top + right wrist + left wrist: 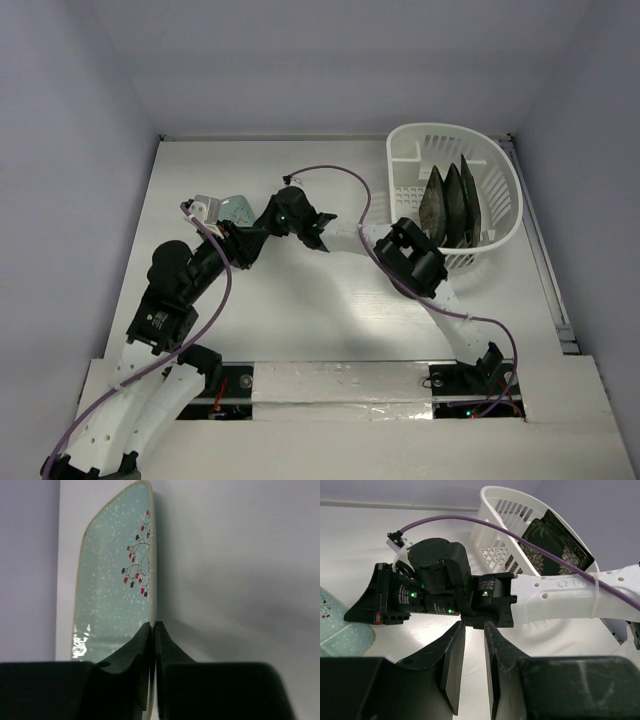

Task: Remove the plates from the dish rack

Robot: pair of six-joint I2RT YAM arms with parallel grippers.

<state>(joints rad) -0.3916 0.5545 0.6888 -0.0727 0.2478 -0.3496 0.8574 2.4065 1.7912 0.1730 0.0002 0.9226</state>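
Mint plate [107, 590] edge pinched in right gripper [152, 630] | left gripper [474, 630] slightly parted

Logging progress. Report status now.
Right fingers shut on mint plate, outside dish rack. Left fingers open, empty. Three dark plates in rack. Right arm crosses ahead of left fingers.

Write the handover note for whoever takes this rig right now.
Right claw: shut on the edge of the mint plate, over the left half of the table, outside the dish rack.
Left claw: empty, fingers a narrow gap apart, close by.
Done: mint plate is out of the rack. I cannot tell whether it touches the table.
Left: release it, then unload the three dark plates standing on edge in the rack.
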